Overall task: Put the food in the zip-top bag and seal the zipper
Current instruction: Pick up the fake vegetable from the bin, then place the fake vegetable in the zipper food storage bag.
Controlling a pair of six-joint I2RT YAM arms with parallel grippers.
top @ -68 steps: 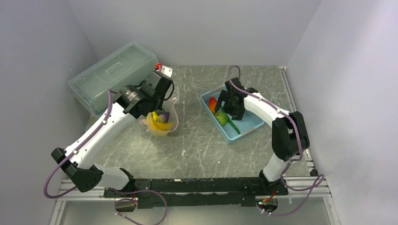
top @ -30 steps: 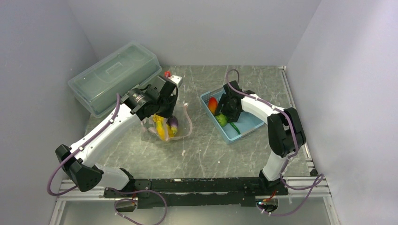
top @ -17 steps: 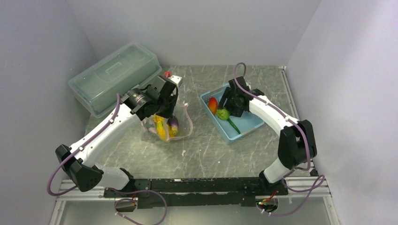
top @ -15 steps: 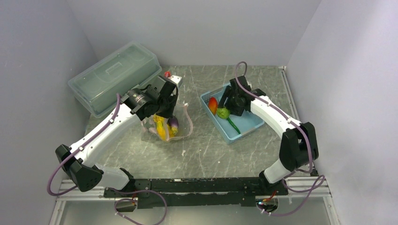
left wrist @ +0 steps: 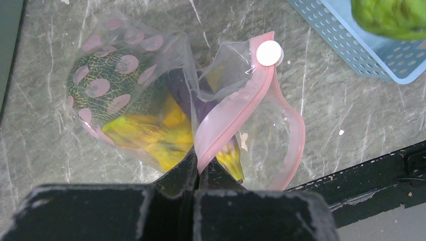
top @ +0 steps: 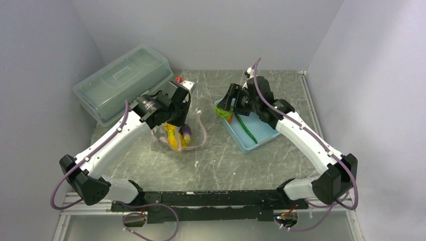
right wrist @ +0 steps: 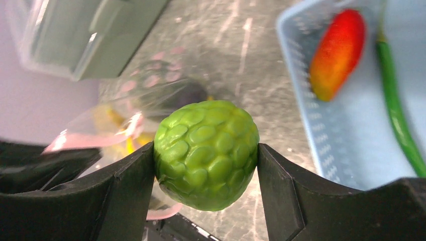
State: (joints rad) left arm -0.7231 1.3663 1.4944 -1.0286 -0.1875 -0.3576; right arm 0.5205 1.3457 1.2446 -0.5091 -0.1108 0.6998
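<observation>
Right gripper (right wrist: 205, 181): grips green ball (right wrist: 206, 145) over basket (top: 256, 143) edge, short of bag (left wrist: 150, 45); left gripper (left wrist: 198, 168): pinches zipper (left wrist: 236, 108) tight, bag on desk (top: 226, 160) with bananas (left wrist: 150, 135), dull-green lump (left wrist: 100, 85) inside; leaves red piece (right wrist: 336, 52), bean (right wrist: 397, 115), sealing undone.

You have no readable text, label, brand, number or sign in any view. The only print is the pink dots on the zip-top bag (left wrist: 125, 65), just ahead of the left gripper (left wrist: 198, 168), and they spell nothing.
</observation>
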